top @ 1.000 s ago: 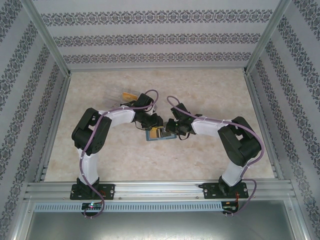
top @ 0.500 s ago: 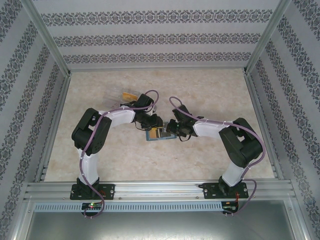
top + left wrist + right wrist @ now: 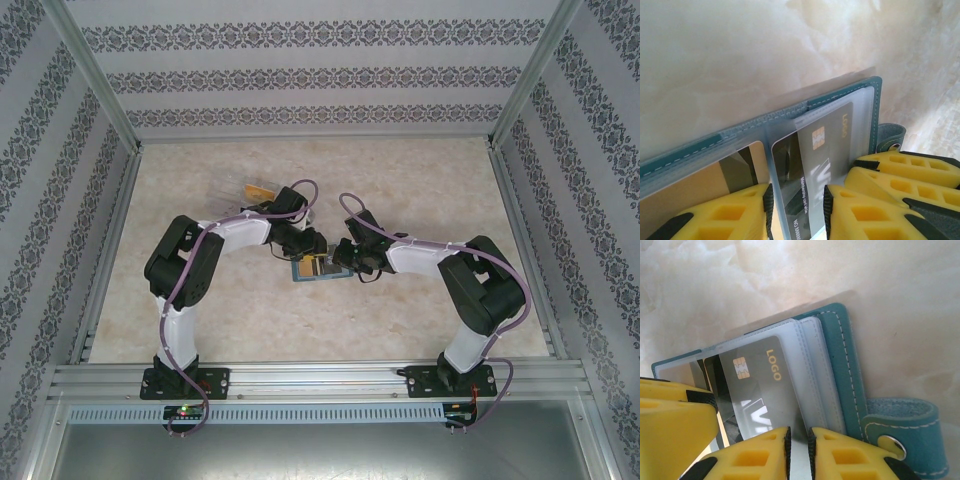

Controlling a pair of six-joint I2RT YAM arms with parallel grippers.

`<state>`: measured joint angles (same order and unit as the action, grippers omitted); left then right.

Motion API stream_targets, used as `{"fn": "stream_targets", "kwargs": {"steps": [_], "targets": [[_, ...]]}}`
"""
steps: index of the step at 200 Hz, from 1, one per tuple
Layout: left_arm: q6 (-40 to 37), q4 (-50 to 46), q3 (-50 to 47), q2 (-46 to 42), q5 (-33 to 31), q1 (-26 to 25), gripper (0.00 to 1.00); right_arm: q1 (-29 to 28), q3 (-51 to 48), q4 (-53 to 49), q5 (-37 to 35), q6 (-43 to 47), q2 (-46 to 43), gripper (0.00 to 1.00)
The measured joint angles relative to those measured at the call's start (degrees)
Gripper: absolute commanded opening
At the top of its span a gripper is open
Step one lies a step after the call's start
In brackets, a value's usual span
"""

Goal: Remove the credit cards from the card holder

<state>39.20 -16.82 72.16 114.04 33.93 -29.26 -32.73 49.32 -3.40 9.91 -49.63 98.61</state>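
Right wrist: card holder [image 3: 839,352] lies just beyond hand [image 3: 799,436].

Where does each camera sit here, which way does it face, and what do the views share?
Top external: fixed above and behind the bases, looking down on the table; both arms show, left pincer and right pincer at the card holder.
Left wrist: on the left wrist, looking along the left fingers at the open card holder.
Right wrist: likewise, past the right fingers.
Shared: both wrist views show one dark card marked LOGO.
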Motion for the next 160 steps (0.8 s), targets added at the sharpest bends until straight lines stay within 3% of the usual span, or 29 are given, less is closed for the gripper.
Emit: {"fn": "stream_targets", "kwargs": {"steps": [73,126,160], "targets": [[-1.3,-1.2,1.4,0.8,2.2,0.0,0.38,0.0,0.0,0.0,0.2,0.0,0.1,0.21],[-2.0,-0.8,0.9,0.8,4.2,0.5,0.28,0.0,0.0,0.0,0.2,0.0,0.2,0.21],[-2.6,0.3,-0.8,0.3,5.9,1.2,0.17,0.0,0.0,0.0,0.2,0.0,0.2,0.21]]}}
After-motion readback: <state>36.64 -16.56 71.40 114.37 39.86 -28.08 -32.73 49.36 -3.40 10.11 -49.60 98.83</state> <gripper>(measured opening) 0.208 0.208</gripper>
